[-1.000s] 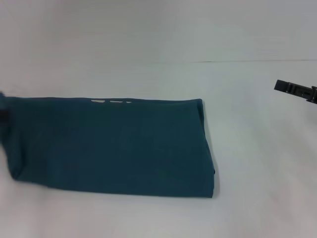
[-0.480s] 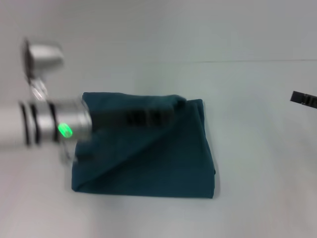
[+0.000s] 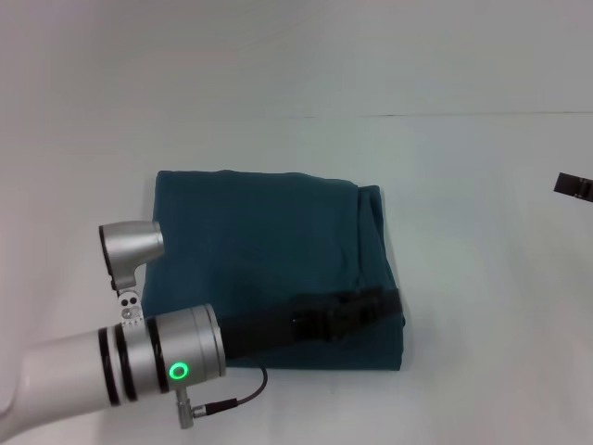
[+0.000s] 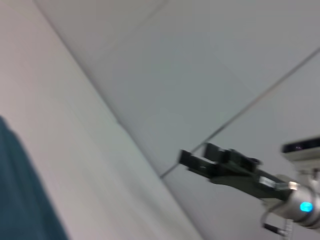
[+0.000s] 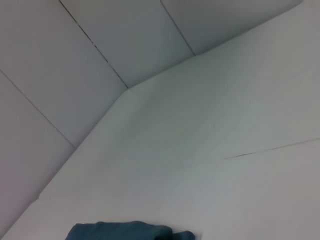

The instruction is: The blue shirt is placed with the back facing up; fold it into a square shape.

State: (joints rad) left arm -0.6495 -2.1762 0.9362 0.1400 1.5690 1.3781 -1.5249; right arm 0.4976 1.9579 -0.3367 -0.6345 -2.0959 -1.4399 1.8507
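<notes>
Over blue shirt [image 3: 269, 260] near-right corner: left gripper [image 3: 384, 304], jaws' state unclear; right gripper [image 3: 573, 185] well apart.

head overhead, wrists low, sharing blue shirt [image 3: 269, 269]

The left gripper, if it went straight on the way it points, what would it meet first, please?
Probably nothing beyond the blue shirt beneath it: the left gripper points right, and past the shirt's right edge lies bare table. Its height is unclear.

White tabletop [image 3: 482, 278], dark teal-blue shirt [image 3: 259, 241] folded into a rough square lying flat on it
</notes>
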